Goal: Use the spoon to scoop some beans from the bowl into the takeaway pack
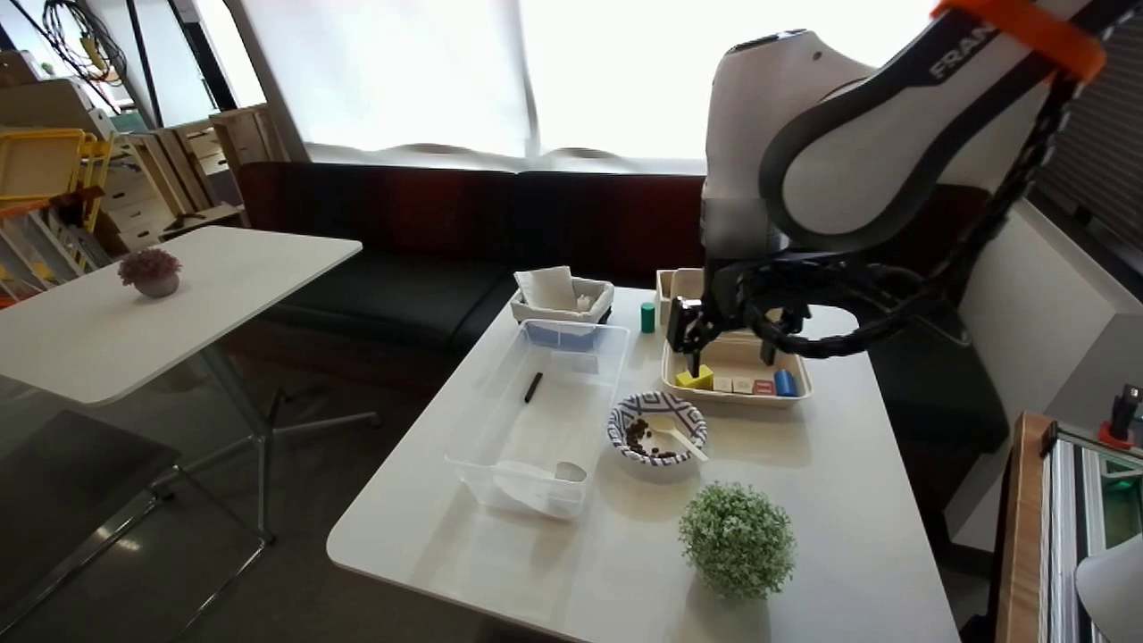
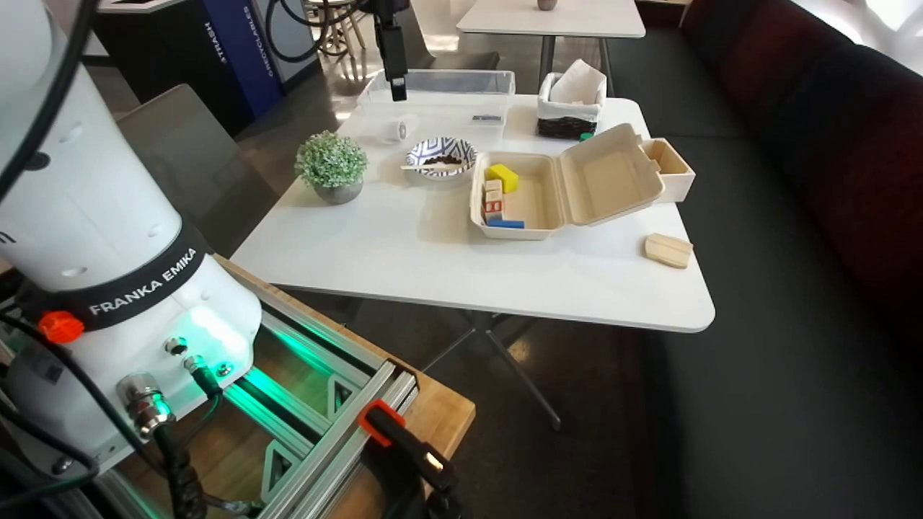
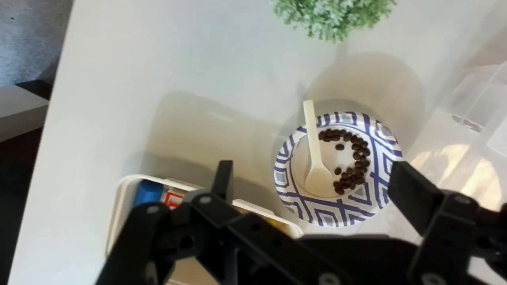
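In the wrist view a white bowl [image 3: 336, 214] with a blue diamond pattern holds dark brown beans [image 3: 357, 156], gathered in a curve along one side. The pale spoon [image 3: 315, 147] rests in it, its scoop end on the bowl's bottom and its handle over the rim. The takeaway pack [image 2: 613, 184], a tan box with its lid raised, stands beside the bowl with yellow, wooden and blue blocks inside. My gripper [image 3: 313, 174] hangs above the table with its fingers wide apart and nothing between them. In an exterior view only one finger [image 2: 395, 76] shows.
A green plant [image 2: 332, 162] stands near the bowl. Opposite the pack, a clear plastic bin [image 1: 518, 487] holds a black marker [image 1: 533, 387]. Toward the back are a white-lined basket [image 2: 570, 108], a green cylinder [image 1: 647, 317] and a wooden box [image 2: 678, 189]. A wood piece [image 2: 668, 250] lies near the edge.
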Robot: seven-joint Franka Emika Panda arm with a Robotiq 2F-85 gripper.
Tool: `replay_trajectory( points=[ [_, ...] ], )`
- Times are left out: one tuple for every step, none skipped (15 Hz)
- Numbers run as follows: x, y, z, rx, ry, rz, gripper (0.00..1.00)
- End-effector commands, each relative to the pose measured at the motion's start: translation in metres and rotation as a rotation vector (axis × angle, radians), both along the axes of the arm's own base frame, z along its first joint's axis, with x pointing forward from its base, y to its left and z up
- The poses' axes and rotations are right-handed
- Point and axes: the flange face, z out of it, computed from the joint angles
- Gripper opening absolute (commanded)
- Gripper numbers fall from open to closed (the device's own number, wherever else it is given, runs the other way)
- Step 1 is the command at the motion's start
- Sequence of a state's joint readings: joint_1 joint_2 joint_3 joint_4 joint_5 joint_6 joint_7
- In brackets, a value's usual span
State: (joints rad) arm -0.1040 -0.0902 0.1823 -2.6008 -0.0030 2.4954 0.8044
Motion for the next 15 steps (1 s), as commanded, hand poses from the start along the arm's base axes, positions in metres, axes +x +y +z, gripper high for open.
replay_trajectory(
  points=[
    [0.011, 0.001, -0.009, 0.015, -0.008, -0.011, 1.00],
    [0.017, 0.000, -0.018, 0.022, -0.001, -0.014, 1.00],
    [0.018, -0.001, -0.020, 0.022, 0.004, -0.016, 1.00],
    [0.019, -0.002, -0.019, 0.022, 0.001, -0.017, 1.00],
    [0.019, -0.002, -0.016, 0.022, -0.005, -0.016, 1.00],
    [0.018, -0.001, -0.013, 0.021, -0.011, -0.014, 1.00],
    [0.018, 0.000, -0.011, 0.020, -0.015, -0.012, 1.00],
    [0.018, 0.000, -0.010, 0.020, -0.017, -0.012, 1.00],
    [0.018, 0.000, -0.010, 0.020, -0.018, -0.012, 1.00],
    [0.020, -0.003, -0.016, -0.020, -0.035, -0.013, 1.00],
    [0.023, -0.003, -0.025, -0.004, -0.011, -0.011, 1.00],
    [0.024, -0.004, -0.029, -0.014, -0.009, -0.020, 1.00],
    [0.026, -0.004, -0.037, -0.004, 0.004, -0.030, 1.00],
    [0.027, -0.005, -0.042, 0.004, 0.010, -0.037, 1.00],
    [0.028, -0.004, -0.051, 0.011, 0.015, -0.038, 1.00]
  ],
)
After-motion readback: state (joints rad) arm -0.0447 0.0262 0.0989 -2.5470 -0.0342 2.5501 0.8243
